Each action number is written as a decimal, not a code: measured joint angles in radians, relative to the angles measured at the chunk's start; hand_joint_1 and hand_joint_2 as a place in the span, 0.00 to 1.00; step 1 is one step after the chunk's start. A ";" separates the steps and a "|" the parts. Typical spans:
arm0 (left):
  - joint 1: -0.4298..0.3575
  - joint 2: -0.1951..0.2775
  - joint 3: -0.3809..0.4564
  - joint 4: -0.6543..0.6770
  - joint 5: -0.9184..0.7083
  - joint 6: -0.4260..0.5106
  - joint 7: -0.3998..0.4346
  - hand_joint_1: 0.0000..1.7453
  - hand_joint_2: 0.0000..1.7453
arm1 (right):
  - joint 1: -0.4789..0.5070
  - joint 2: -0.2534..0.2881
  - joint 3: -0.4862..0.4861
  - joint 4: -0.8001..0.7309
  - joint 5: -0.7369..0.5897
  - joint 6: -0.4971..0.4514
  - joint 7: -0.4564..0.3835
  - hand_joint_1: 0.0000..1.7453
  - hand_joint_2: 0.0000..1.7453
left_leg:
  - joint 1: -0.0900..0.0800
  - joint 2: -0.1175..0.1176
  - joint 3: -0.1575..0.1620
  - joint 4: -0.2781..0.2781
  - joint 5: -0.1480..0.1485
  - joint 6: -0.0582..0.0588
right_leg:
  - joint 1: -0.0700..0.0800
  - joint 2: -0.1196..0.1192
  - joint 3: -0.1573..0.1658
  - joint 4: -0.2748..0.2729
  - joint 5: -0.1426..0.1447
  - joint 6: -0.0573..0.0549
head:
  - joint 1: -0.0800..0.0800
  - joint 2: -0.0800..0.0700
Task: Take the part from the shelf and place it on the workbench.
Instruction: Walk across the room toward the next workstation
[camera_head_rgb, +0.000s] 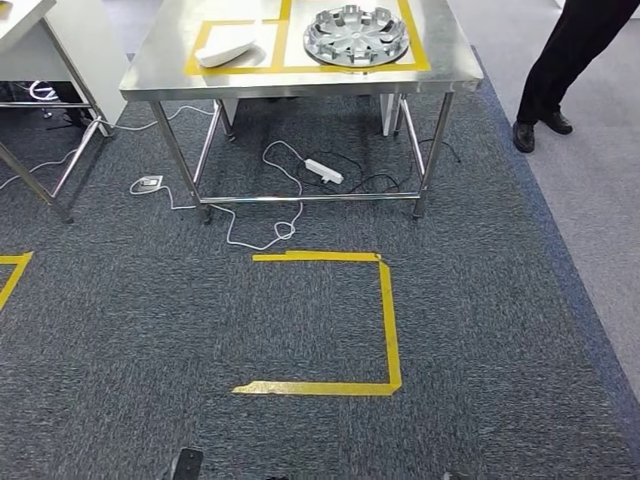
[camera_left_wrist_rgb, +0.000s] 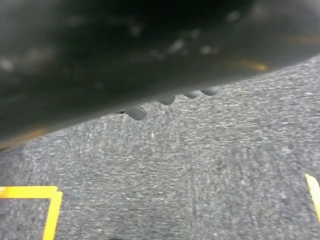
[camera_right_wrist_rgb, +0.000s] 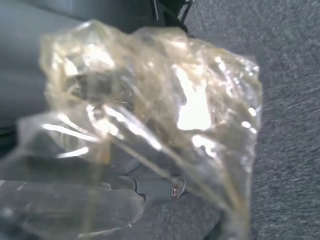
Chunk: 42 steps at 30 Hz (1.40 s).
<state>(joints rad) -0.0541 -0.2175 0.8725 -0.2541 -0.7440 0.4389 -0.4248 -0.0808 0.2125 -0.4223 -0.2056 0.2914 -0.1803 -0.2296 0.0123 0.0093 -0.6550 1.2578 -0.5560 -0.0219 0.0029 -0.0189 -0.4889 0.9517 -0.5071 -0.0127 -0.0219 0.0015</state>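
Crinkled clear plastic bag (camera_right_wrist_rgb: 151, 130) right against the right wrist camera, hiding the right hand; probably the bagged part, apparently carried, though the clamp itself can't be confirmed. Steel workbench (camera_head_rgb: 151, 75) ahead across grey carpet, beyond the yellow tape square (camera_head_rgb: 389, 320); already holding a silver wheel cover (camera_head_rgb: 356, 35) and a white piece (camera_head_rgb: 225, 48). Pickup looks done; approach and set-down left. Left hand (camera_left_wrist_rgb: 166, 97) hanging over carpet, fingertips barely visible, apart or together unclear.
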 joint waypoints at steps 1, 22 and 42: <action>0.000 0.000 0.000 0.000 0.002 -0.006 -0.003 0.00 0.00 | 0.001 0.000 0.000 0.000 0.002 0.000 -0.003 0.00 0.00 | -0.001 0.004 0.042 -0.055 0.027 0.004 | 0.002 -0.005 -0.008 0.007 0.002 0.000 | 0.000 0.000; 0.007 -0.003 0.016 0.000 0.053 -0.131 -0.055 0.00 0.00 | 0.024 -0.018 0.001 0.000 0.038 0.006 -0.031 0.00 0.00 | -0.007 -0.095 0.075 -0.267 0.121 0.025 | -0.007 0.072 0.013 0.006 -0.026 0.024 | 0.006 0.000; 0.032 -0.016 0.128 -0.001 0.098 -0.209 -0.070 0.00 0.00 | 0.059 -0.044 0.012 0.000 0.092 0.022 -0.109 0.00 0.00 | -0.010 0.002 0.103 -0.275 0.086 0.064 | -0.003 -0.001 -0.084 0.204 -0.135 0.044 | -0.001 0.000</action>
<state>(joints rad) -0.0221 -0.2332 1.0000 -0.2548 -0.6460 0.2295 -0.4948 -0.0216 0.1680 -0.4100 -0.2051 0.3831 -0.1584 -0.3390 0.0020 0.0115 -0.5517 0.9831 -0.4704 0.0418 0.0001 -0.0199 -0.5732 1.1559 -0.6424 0.0315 -0.0229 0.0015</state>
